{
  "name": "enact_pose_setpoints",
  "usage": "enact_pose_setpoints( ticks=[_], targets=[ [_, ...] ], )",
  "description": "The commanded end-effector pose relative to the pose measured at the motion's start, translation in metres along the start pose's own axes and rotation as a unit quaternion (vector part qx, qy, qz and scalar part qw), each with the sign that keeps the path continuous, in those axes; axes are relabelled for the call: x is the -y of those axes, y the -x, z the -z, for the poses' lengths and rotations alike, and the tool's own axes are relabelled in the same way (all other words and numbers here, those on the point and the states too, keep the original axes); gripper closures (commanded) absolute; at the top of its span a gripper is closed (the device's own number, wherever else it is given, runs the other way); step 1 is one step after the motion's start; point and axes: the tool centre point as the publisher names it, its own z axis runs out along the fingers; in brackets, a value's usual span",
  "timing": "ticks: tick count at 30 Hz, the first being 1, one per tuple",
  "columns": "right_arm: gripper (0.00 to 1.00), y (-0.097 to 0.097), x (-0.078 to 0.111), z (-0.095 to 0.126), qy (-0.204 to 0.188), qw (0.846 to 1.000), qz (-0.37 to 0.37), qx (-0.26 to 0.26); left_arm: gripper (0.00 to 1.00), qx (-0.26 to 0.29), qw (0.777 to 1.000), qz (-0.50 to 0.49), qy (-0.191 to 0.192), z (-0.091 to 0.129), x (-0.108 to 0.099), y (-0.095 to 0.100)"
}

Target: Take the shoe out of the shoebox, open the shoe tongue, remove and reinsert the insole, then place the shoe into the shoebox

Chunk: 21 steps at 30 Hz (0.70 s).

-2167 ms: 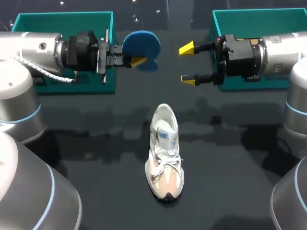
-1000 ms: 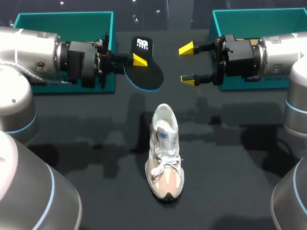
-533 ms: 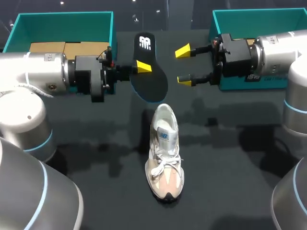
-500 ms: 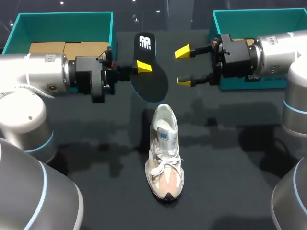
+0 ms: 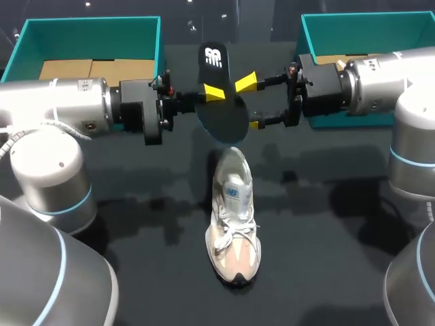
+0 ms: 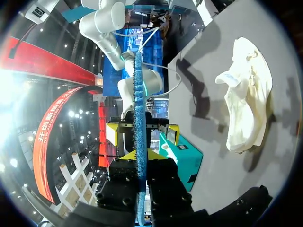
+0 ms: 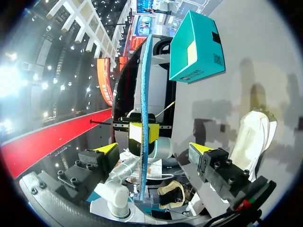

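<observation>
Change since earlier frames: the insole [image 5: 222,109], first held near the left shoebox [image 5: 88,30] with its blue underside showing, is now turned black face up and carried to mid-worktop. The left arm has reached further in. The right gripper [image 5: 250,103] has moved across to the insole. The shoe has not shifted.

1. Left shoebox: teal, open, at the far left of the dark worktop [image 5: 136,258]; brown cardboard [image 5: 95,68] lies inside.
2. Left gripper [image 5: 212,95]: comes in level from the left, jaws clamped on the insole from both faces. In the left wrist view [image 6: 140,156] the insole [image 6: 139,94] runs edge-on straight out between the yellow tips.
3. Insole: off the worktop, held in the air. Long axis runs far to near, slanting a little rightward at the near end. The end with the white logo points away; the other end hangs over the heel opening of the shoe [image 5: 233,217].
4. Shoe: white and beige sneaker, upright on its sole at mid-worktop, laces tied. Long axis runs far to near, heel away, toe toward the near edge. Also seen beside the left gripper [image 6: 246,99] and beside the right one [image 7: 251,137].
5. Right gripper: comes in from the right, jaws apart, one tip on each side of the insole's right edge. In the right wrist view [image 7: 152,150] the insole [image 7: 144,94] stands edge-on in the gap, clear of both tips.
6. Right shoebox [image 5: 367,24]: teal, open, far right.
</observation>
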Motion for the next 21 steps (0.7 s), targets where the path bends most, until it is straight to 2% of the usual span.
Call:
enact_pose_setpoints(
  ticks=[1,3,5,21],
  targets=[
    [0.29,-0.001,0.002,-0.006,0.0,1.0,0.0,0.003,1.0,0.0,1.0,-0.005,-0.005,-0.004,-0.01,-0.001],
    [0.36,-0.002,0.003,-0.008,0.0,1.0,0.0,0.003,1.0,-0.001,1.0,-0.01,-0.005,-0.005,-0.012,-0.002],
    [0.51,-0.001,0.003,-0.01,-0.002,1.0,0.0,0.003,1.0,0.0,1.0,-0.012,-0.006,-0.005,-0.014,-0.003],
    [0.56,0.001,-0.001,-0.022,-0.011,1.0,0.005,-0.008,1.0,0.009,1.0,-0.027,-0.01,-0.016,-0.015,-0.004]
  ],
)
